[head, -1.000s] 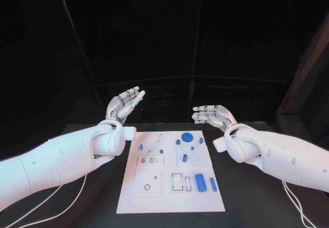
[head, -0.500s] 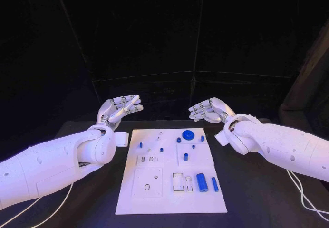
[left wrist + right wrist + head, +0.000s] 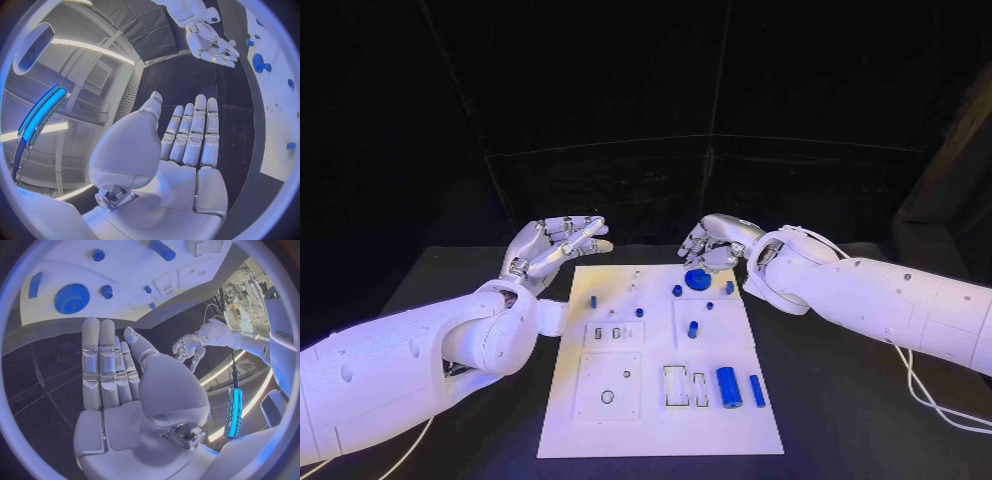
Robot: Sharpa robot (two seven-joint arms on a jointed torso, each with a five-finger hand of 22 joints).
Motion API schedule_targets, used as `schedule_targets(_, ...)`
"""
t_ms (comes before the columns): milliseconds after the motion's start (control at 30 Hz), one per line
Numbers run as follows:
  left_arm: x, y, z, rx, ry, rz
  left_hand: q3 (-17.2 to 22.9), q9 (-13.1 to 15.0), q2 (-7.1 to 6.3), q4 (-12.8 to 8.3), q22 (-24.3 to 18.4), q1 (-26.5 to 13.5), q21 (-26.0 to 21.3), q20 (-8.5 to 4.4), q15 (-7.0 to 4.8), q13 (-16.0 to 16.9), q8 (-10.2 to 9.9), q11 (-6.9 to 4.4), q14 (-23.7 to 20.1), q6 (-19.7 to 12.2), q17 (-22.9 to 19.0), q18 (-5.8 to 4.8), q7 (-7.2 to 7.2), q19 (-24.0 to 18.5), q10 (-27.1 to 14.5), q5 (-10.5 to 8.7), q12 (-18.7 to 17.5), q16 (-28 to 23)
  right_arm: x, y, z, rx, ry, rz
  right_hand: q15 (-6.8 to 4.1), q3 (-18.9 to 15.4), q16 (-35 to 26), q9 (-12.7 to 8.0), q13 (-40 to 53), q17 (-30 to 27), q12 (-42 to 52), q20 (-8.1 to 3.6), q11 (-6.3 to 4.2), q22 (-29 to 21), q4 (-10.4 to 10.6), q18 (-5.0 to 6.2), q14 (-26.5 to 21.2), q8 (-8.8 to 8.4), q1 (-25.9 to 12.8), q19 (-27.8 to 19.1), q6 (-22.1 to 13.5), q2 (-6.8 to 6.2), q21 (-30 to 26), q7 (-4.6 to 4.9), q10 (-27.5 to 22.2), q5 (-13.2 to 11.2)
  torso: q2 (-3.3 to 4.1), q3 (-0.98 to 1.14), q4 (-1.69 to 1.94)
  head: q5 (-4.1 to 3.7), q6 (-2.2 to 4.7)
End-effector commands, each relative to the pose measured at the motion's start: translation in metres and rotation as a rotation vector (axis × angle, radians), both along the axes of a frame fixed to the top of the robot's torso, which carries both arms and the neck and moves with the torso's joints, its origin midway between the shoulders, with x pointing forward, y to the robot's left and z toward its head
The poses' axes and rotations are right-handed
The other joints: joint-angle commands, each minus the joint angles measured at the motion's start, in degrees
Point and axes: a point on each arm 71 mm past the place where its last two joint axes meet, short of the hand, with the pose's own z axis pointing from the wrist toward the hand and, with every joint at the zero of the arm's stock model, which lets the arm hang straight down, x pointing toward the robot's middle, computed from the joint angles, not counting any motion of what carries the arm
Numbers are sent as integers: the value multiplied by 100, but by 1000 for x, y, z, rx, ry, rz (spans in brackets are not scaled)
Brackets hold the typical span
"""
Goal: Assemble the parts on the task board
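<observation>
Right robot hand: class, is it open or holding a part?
Open. The right robot hand shows a bare palm with straight fingers; the blue gear lies untouched on the board.

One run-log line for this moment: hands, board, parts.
left hand: open, beyond board's far-left corner | right hand: open, near blue gear | task board: parts untouched

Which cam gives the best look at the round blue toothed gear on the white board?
Right wrist view: the round blue toothed gear is large there, with teeth and hub clear and nothing covering it. Head view shows it small, just below the right hand. Left wrist view catches it small near the rim.
</observation>
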Motion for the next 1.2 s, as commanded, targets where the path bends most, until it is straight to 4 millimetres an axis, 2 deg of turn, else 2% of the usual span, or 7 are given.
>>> schedule_targets(33,-3,-5,3,9,-27,-38,-4,-6,49,-25,-9,7,21,-1,-6,-9,-25,4,38,43,7,41,-10,39,38,-19,-36,-23,1,6,-3,-194,-31,16,-69,127,459,-6,4,294,-18,1,-27,918,-7,-52,190,-12,-131,118,3,-74,845,-6,-23,22,134,-12,29,-26,-3)
schedule_targets(133,-3,-6,2,7,-22,-47,-8,-7,51,-25,-11,0,21,-3,-7,-10,-29,4,41,43,8,41,-10,46,39,-19,-42,-27,1,10,-5,-232,-30,25,-68,222,1076,-6,6,616,-19,5,-11,2340,28,-240,236,-11,-249,397,-49,-128,1971,-28,-90,-38,176,-18,39,-51,-3)
schedule_targets(267,-4,-7,2,8,-14,-54,-37,-14,58,-40,1,-41,81,-23,-14,-14,-66,7,50,43,10,41,-12,197,39,-19,-86,-66,1,13,-6,-265,-25,32,-52,305,1718,-2,21,939,4,19,-13,3413,48,-371,169,-6,-309,567,-92,-191,2821,-44,-159,-107,212,-16,46,-53,-12)
schedule_targets(367,-4,-7,1,8,-10,-57,-64,-16,69,-71,28,-67,179,-55,-31,-15,-108,1,87,47,18,39,-11,407,43,-18,-136,-99,0,16,-6,-282,-26,40,-71,357,2067,-1,35,1151,5,35,-12,3902,60,-443,187,-3,-328,649,-95,-213,3175,-56,-126,-101,234,-16,48,-19,4)
schedule_targets(467,-4,-8,1,8,-7,-61,-75,-15,75,-85,30,-78,202,-66,-36,-14,-126,0,103,52,23,37,-11,462,47,-18,-157,-113,0,20,-7,-297,-27,45,-62,434,2757,0,46,1794,5,53,-9,4316,75,-501,169,-3,-348,704,-88,-242,3471,-54,-131,-64,248,-17,55,-37,5)
schedule_targets(667,-4,-9,0,8,0,-68,-102,-16,86,-115,46,-103,271,-94,-55,-15,-168,-3,178,54,46,35,-9,605,48,-18,-207,-118,1,24,-8,-321,-23,50,-33,472,3111,-4,30,2071,-2,87,20,4479,86,-521,105,-12,-363,696,-124,-301,3603,-58,-322,-47,255,-20,66,-37,-35)
schedule_targets(1200,-5,-6,0,11,9,-71,-112,-17,85,-119,47,-114,280,-98,-55,-16,-181,0,180,48,49,32,-4,625,41,-18,-221,-126,4,29,-11,-359,-8,43,8,714,3364,-5,-10,2170,-8,134,64,4552,64,-521,-10,-11,-259,646,-162,-229,3690,-46,-571,-181,327,-18,75,-21,-72)
